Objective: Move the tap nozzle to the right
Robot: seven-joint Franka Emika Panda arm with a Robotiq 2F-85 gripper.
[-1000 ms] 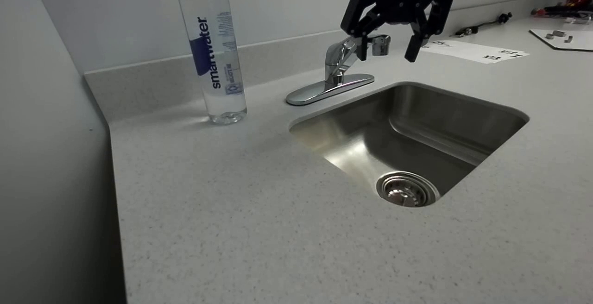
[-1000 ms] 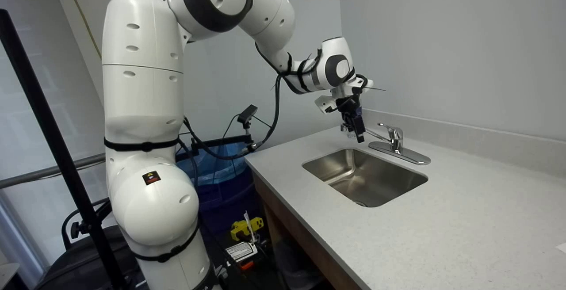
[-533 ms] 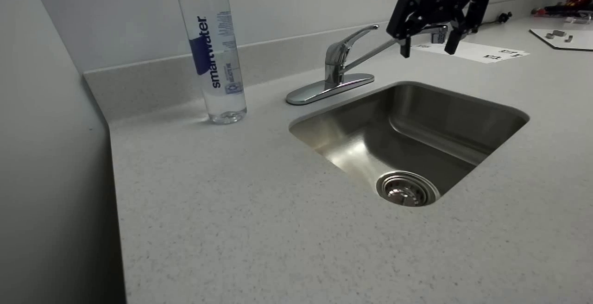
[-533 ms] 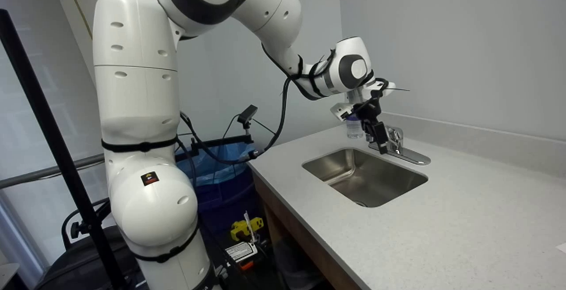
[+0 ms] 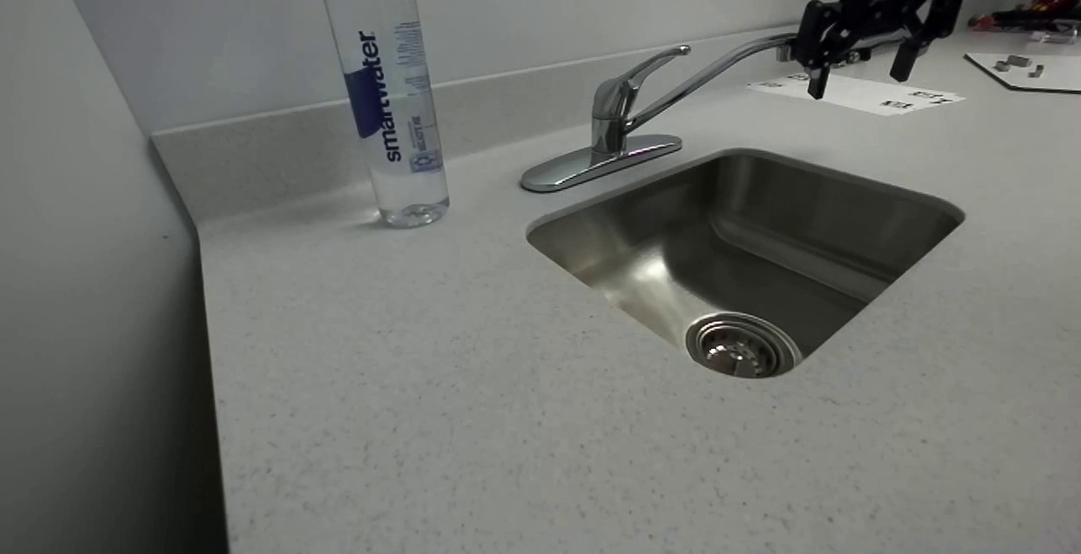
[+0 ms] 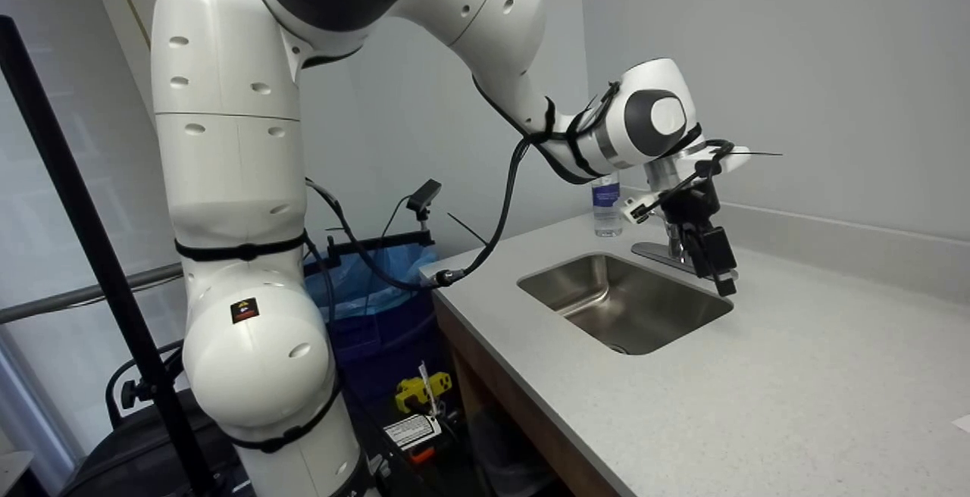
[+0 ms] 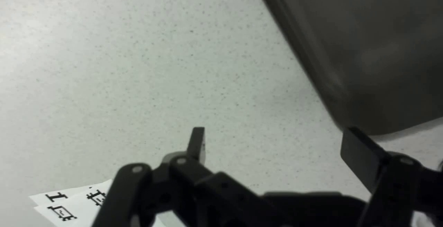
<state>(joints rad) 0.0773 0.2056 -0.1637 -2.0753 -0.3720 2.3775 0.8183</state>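
The tap nozzle, a long slim chrome spout (image 5: 709,77), reaches from the faucet body up and to the right in an exterior view. Its far end is at the gripper's near finger and partly hidden behind it; I cannot tell if they touch. The lever handle (image 5: 659,64) stands above the oval base plate (image 5: 566,171). My gripper (image 5: 860,85) is open, with nothing seen between its fingers. In an exterior view, the gripper (image 6: 724,285) hides the spout and most of the faucet. In the wrist view, the open gripper (image 7: 275,132) is over bare counter; the spout does not show clearly.
A steel sink (image 5: 836,178) is set in the counter in front of the faucet. A water bottle (image 5: 397,115) stands beside the faucet. Printed paper sheets (image 5: 870,96) lie beyond, and also in the wrist view (image 7: 79,206). A low backsplash (image 6: 833,228) runs behind.
My open gripper has moved right in both exterior views. The spout has swung, its end travelling rightward with the gripper. The lever and bottle, hidden earlier in one view each, are uncovered.
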